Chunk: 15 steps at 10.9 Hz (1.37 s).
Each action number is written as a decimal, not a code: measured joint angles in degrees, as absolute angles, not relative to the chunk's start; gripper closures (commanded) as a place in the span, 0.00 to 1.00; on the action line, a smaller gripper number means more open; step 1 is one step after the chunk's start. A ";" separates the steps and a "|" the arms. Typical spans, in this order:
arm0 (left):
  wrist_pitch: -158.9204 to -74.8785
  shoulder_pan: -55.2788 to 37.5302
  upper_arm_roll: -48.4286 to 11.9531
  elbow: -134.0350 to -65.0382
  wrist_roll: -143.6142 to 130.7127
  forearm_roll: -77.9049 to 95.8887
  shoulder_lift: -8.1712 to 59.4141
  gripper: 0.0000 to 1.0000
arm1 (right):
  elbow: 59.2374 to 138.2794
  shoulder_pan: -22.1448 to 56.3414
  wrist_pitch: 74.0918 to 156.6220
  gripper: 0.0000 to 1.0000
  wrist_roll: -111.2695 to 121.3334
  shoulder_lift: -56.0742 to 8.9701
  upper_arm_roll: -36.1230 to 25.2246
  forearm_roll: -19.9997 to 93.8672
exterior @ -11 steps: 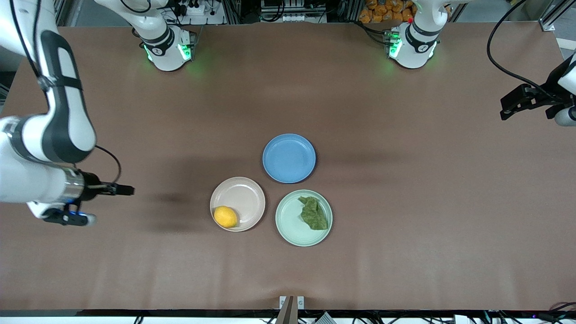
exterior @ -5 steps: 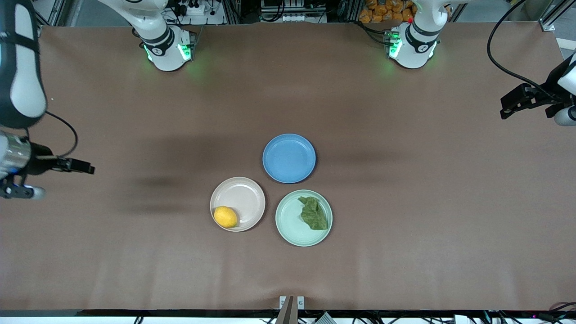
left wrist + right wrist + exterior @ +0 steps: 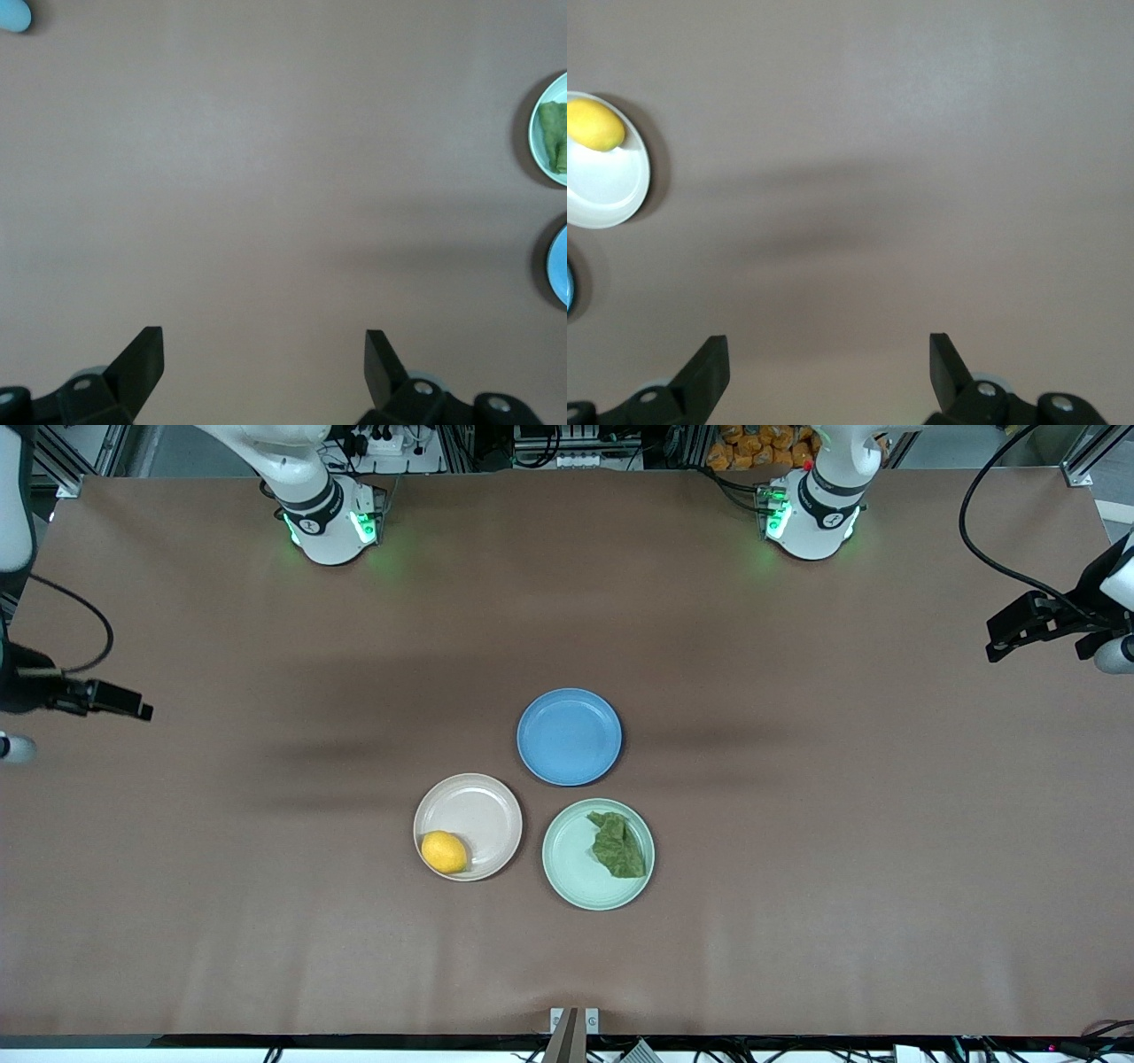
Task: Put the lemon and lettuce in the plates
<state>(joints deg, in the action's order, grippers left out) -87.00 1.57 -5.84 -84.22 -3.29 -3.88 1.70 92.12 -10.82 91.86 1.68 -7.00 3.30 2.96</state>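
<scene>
Lemon point(image 3: 443, 852) and lettuce point(image 3: 618, 845) each lie in a plate while both arms hang over bare table with jaws released.

Front view: the lemon sits at the rim of the pale pink-beige plate point(image 3: 483, 808), on the side toward the right arm's end; the lettuce lies in the mint green plate point(image 3: 571, 864) just beside it, toward the left arm's end. An empty blue plate point(image 3: 569, 736) rests farther from the camera, close to both. The right gripper point(image 3: 124, 707) and the left gripper point(image 3: 1005, 638) are over opposite ends of the table point(image 3: 797, 921).
Left wrist view: the left gripper's fingers point(image 3: 142, 363) stand wide apart over brown tabletop, holding nothing, with the lettuce and its plate at the frame's edge.
Right wrist view: the right gripper's fingers point(image 3: 709, 367) are spread and empty, the lemon in its plate well apart from them.
</scene>
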 measured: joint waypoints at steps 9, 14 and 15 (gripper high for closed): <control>-90.35 1.51 -5.90 -84.91 -3.29 -2.10 1.82 0.00 | 85.62 -5.65 81.57 0.00 0.01 -4.42 -3.05 2.79; -90.44 1.52 -5.81 -84.91 -3.29 -2.10 1.95 0.00 | 85.47 -5.19 81.54 0.00 -0.06 -4.49 -3.07 2.79; -90.44 1.52 -5.81 -84.91 -3.29 -2.10 1.96 0.00 | 85.35 -5.19 81.54 0.00 -0.05 -4.49 -3.09 2.79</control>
